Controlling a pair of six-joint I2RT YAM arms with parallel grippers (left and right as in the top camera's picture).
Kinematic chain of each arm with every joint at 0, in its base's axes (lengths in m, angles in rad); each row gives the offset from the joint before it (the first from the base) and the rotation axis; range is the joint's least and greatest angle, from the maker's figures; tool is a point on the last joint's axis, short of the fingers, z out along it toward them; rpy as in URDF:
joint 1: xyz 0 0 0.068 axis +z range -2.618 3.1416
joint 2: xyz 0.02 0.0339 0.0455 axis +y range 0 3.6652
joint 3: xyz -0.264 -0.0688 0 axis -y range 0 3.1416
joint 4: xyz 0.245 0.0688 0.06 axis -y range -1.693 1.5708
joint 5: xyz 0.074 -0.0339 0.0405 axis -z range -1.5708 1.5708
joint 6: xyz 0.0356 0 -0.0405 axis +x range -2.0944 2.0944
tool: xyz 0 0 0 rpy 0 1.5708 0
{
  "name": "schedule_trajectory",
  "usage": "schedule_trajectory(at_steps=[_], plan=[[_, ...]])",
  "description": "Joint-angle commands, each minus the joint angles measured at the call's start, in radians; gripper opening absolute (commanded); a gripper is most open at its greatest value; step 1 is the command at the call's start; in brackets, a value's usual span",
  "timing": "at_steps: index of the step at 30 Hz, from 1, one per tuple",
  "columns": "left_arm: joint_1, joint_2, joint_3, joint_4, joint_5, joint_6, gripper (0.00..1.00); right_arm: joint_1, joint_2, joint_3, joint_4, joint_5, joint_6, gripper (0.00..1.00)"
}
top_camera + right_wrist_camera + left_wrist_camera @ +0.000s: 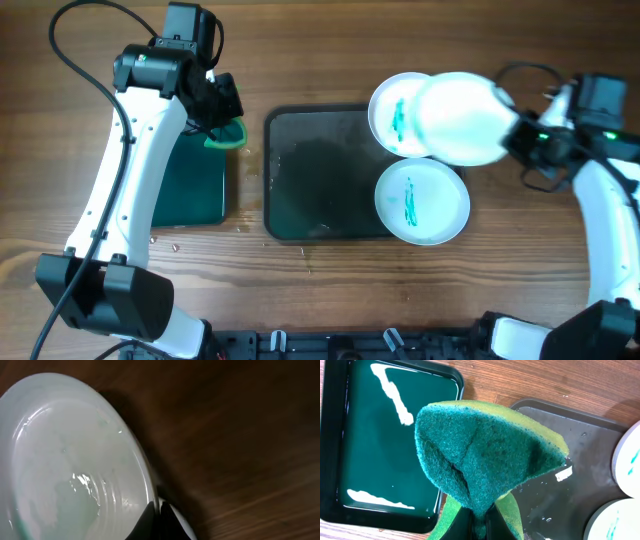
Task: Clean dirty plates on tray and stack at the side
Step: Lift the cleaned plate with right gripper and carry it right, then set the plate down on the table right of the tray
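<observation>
**Stacking plate one: two smeared plates to go**

Right jaws are clamped on the rim of the held plate (460,118). The plate reaches out from them toward the tray (310,170), lifted and overlapping one dirty plate below. It looks wiped: glossy glazed white, wet sheen, shallow ridged well, at most a faint teal trace near one edge. My read is that you're on the set-aside step, with no stack started yet.

Next move: swing that plate back on the right jaws' own side, away from the tray. Lay it flat on bare wood surface, then open. Wet glaze gripped by the rim alone could slip, so keep it level.

Two smeared plates (385,110) (422,200) sit beyond the held plate, straddling the tray's nearest rim, teal streaks in the centres.

Left jaws are pinched shut on the sponge (485,450), folding it. It has a coarse dark-green scouring face and a soft yellow-green foam back. The green tray (195,185), holding a liquid film, is under and behind them. The grey tray, wet and speckled, lies just ahead.
</observation>
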Motion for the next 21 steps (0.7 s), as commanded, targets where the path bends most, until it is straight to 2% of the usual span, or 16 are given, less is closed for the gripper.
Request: schedule_trajectory(at_steps=[1, 7, 14, 15, 18, 21], plan=[[-0.002, 0.001, 0.010, 0.005, 0.009, -0.013, 0.04, -0.133, -0.013, -0.105, 0.038, 0.130, 0.085, 0.04], [-0.002, 0.001, 0.010, 0.005, 0.009, -0.013, 0.04, -0.254, -0.013, -0.301, 0.227, 0.150, 0.112, 0.04], [-0.002, 0.001, 0.010, 0.005, 0.009, -0.013, 0.04, -0.261, -0.001, -0.422, 0.423, 0.231, 0.105, 0.05], [-0.002, 0.001, 0.010, 0.005, 0.009, -0.013, 0.04, -0.261, 0.003, -0.421, 0.436, 0.231, 0.101, 0.08], [-0.002, 0.001, 0.010, 0.006, 0.009, -0.013, 0.04, -0.261, 0.008, -0.418, 0.493, 0.159, 0.042, 0.28], [-0.002, 0.001, 0.010, 0.005, 0.009, -0.013, 0.04, -0.261, 0.007, -0.386, 0.447, 0.030, -0.005, 0.37]])
